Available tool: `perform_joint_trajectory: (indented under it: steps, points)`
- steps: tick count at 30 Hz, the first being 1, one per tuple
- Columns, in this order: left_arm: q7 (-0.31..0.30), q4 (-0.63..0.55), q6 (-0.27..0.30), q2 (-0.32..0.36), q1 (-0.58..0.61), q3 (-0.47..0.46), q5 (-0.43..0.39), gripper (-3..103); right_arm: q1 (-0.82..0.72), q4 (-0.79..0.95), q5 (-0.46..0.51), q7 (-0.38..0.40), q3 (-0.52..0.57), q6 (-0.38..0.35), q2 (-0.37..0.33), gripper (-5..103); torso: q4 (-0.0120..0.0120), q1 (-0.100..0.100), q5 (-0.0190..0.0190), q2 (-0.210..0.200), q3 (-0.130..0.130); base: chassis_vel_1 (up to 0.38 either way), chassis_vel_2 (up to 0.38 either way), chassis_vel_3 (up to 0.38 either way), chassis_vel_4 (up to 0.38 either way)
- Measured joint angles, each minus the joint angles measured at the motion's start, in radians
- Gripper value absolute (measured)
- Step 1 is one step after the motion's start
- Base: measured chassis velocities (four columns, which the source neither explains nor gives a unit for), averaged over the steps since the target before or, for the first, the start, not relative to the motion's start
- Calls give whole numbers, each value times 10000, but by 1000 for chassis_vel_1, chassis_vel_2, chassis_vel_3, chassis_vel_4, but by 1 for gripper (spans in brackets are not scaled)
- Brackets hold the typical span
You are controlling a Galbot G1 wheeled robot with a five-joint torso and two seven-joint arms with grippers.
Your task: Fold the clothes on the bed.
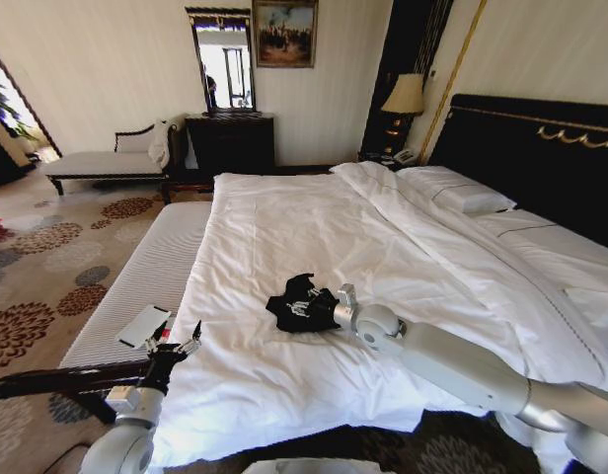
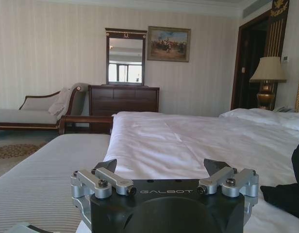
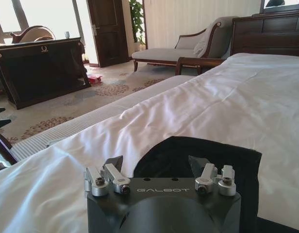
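The clothes are one black T-shirt (image 1: pixel 302 304), bunched in a small heap on the white duvet of the bed (image 1: pixel 284 217) near its foot. My right gripper (image 1: pixel 336 306) moves over the middle of the shirt, open, with the black fabric (image 3: pixel 207 153) lying just beyond and between its fingertips (image 3: pixel 115 164). My left gripper (image 1: pixel 182 345) hovers open and holding nothing by the bed's left edge, well left of the shirt. In the left wrist view that gripper (image 2: pixel 161 167) faces across the duvet, with the shirt (image 2: pixel 290 194) off to one side.
A grey striped bench (image 1: pixel 146 262) runs along the bed's left side with a flat white object (image 1: pixel 144 325) on it. Pillows (image 1: pixel 462 193) and the dark headboard (image 1: pixel 541 148) are at the right. A chaise (image 1: pixel 107 163), dresser (image 1: pixel 230 143) and lamp (image 1: pixel 405 96) stand by the far wall.
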Motion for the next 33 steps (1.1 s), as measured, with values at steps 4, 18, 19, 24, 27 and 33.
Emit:
perform_joint_trajectory:
  steps: [4, 18, 19, 24, 27, 33]
  points:
    - [0, 0, 0, 0, 0, 0, 0, 100, -501, 609, 227, 75, 947, -53, -423, 93, -2, 0, 1, 0, 0, 0, 0, 0, 0]
    - [-1, 0, 0, 0, 0, 0, 0, 100, -1740, -1228, -633, 553, 2316, 740, -194, 100, -2, 0, 2, 0, 0, 0, 0, 0, 0]
    - [-1, 0, 0, 0, 0, 0, 0, 100, -1740, -1228, -633, 553, 2316, 740, -194, 100, -2, 0, 2, 0, 0, 0, 0, 0, 0]
    - [0, 0, 0, 0, 0, 0, 0, 100, -1149, -2939, -836, 667, 1954, 848, 720, 100, 3, 1, 1, 0, 0, 0, 0, 0, 0]
    - [-1, 0, 0, 0, 0, 0, 0, 100, -1090, -3183, -976, 616, 1832, 894, 815, 100, -1, 1, -1, -1, 0, 0, 0, 0, 0]
    - [0, 0, 0, 0, 0, 0, 0, 100, -1208, -2915, -1522, 542, 1564, 923, 1146, 100, -1, 0, -1, 0, 0, 0, 0, 0, 0]
